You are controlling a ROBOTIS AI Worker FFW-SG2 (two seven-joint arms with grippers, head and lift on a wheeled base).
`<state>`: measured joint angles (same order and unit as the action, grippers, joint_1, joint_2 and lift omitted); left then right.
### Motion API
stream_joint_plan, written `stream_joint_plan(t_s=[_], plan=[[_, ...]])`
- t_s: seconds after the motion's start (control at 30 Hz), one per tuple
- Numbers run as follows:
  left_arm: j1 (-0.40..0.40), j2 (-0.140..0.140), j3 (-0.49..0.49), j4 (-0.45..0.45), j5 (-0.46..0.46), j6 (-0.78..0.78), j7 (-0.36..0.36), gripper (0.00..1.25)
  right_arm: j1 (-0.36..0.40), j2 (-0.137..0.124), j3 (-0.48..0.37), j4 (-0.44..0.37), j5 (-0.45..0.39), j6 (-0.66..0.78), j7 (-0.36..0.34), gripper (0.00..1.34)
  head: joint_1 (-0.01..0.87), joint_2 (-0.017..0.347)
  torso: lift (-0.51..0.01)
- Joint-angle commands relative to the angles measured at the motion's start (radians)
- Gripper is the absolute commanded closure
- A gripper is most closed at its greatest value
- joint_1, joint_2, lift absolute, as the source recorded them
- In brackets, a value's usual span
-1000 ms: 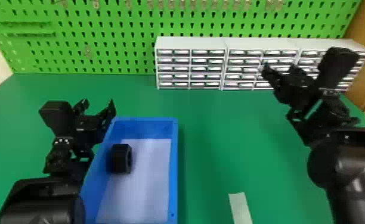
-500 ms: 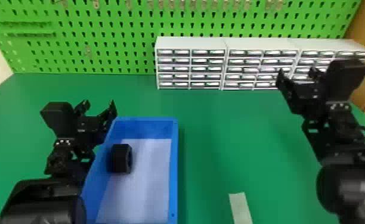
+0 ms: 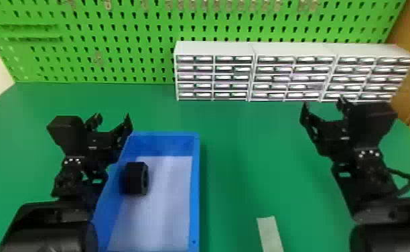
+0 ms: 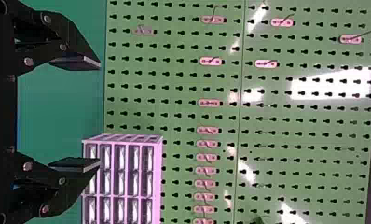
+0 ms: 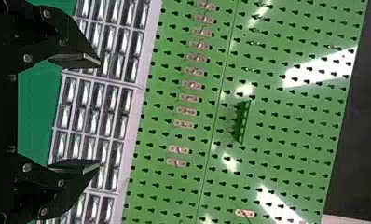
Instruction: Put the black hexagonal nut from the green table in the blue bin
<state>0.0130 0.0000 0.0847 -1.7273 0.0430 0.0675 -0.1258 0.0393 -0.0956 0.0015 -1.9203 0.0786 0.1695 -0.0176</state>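
1. Green pegboard (image 3: 120, 63) backs the green desk (image 3: 241, 174); on the desk sits the blue bin (image 3: 195, 187).
2. I see the black hexagonal nut (image 3: 136, 178) inside the bin, near its left wall, its bore facing sideways, so I judge the job done.
3. My left fingers (image 4: 74, 164) are spread and empty; my right fingers (image 5: 74, 166) likewise.
4. I expect a stiff, fairly light piece, hard to damage, perhaps slick.
5. Were it regripped, I'd pinch opposite flats squarely, avoiding corners, where it could twist.

Head view forward, downward; closer wrist views toward shared pegboard (image 3: 120, 44), drawers (image 3: 233, 77).
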Motion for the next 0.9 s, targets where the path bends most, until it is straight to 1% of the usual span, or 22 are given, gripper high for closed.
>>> stream_joint_plan(t_s=[0.0, 0.07, 0.17, 0.3, 0.47, 0.7, 0.87], plan=[[0.001, -0.003, 0.000, 0.000, 0.002, 0.000, 0.000, 0.51, 0.053, 0.002, 0.018, -0.005, -0.008, -0.068, -0.018, 0.50, 0.686, 0.051, -0.097], [0.002, -0.003, 0.000, 0.000, 0.002, 0.000, 0.000, 0.51, 0.074, 0.007, 0.023, -0.005, -0.010, -0.100, -0.035, 0.50, 0.686, 0.051, -0.097], [0.002, -0.003, 0.000, 0.000, 0.003, 0.000, 0.000, 0.51, 0.111, 0.022, 0.022, -0.003, -0.010, -0.146, -0.056, 0.50, 0.686, 0.051, -0.097], [0.008, -0.003, 0.004, 0.000, 0.005, 0.000, 0.000, 0.51, 0.157, 0.040, 0.011, -0.005, -0.010, -0.189, -0.064, 0.50, 0.686, 0.051, -0.097], [0.016, -0.003, 0.007, -0.003, 0.009, 0.000, 0.000, 0.51, 0.194, 0.062, -0.009, -0.006, -0.010, -0.229, -0.068, 0.50, 0.686, 0.051, -0.097], [0.022, -0.003, 0.015, -0.015, 0.009, 0.000, 0.000, 0.51, 0.232, 0.074, -0.017, -0.020, -0.010, -0.229, -0.068, 0.50, 0.686, 0.051, -0.097], [0.025, -0.003, 0.018, -0.021, 0.011, 0.000, 0.000, 0.51, 0.246, 0.074, -0.017, -0.025, -0.011, -0.229, -0.068, 0.50, 0.686, 0.051, -0.097]])
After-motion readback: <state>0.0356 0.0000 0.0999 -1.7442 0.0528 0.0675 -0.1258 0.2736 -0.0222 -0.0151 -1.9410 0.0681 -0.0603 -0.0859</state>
